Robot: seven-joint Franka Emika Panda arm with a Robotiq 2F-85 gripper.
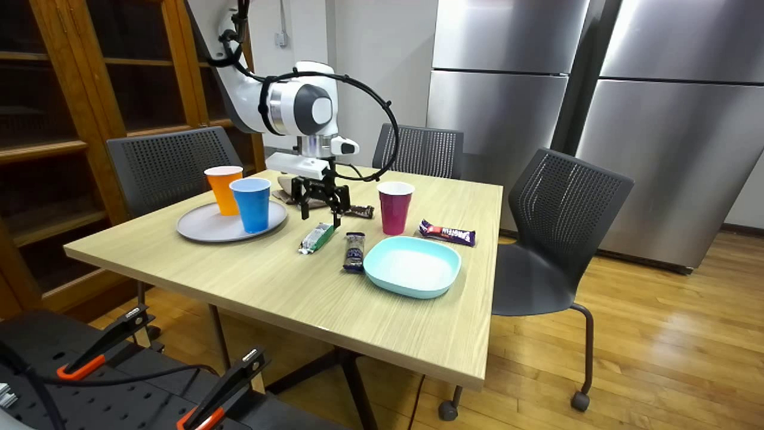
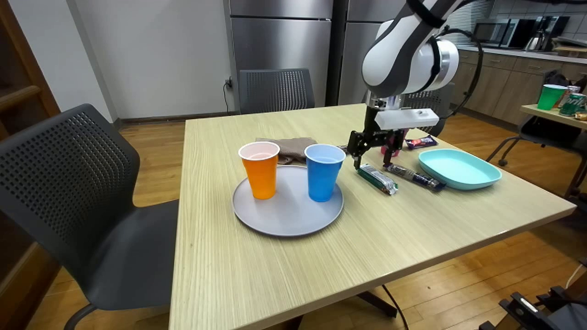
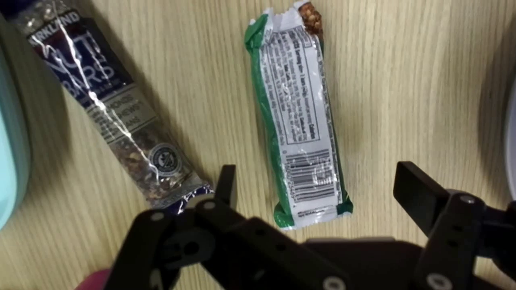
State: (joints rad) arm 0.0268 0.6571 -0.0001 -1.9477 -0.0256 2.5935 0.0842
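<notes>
My gripper point(image 3: 320, 183) is open and empty, pointing down above the wooden table. It also shows in both exterior views point(image 1: 321, 217) point(image 2: 372, 161). A green and white wrapped bar point(image 3: 302, 117) lies flat between and ahead of the spread fingers, apart from them. One end of this bar point(image 1: 317, 237) is torn open and shows a brown grainy filling in the wrist view. A dark blue nut bar point(image 3: 105, 100) lies beside it, on the side of the turquoise plate point(image 1: 412, 267); its near end is close to a finger in the wrist view.
A grey round plate point(image 2: 286, 220) holds an orange cup point(image 2: 260, 174) and a blue cup point(image 2: 323, 176). A magenta cup point(image 1: 394, 209), a purple bar point(image 1: 447, 233), a dark bar point(image 1: 360, 211) and a brown cloth point(image 2: 293, 147) are also on the table. Chairs surround the table.
</notes>
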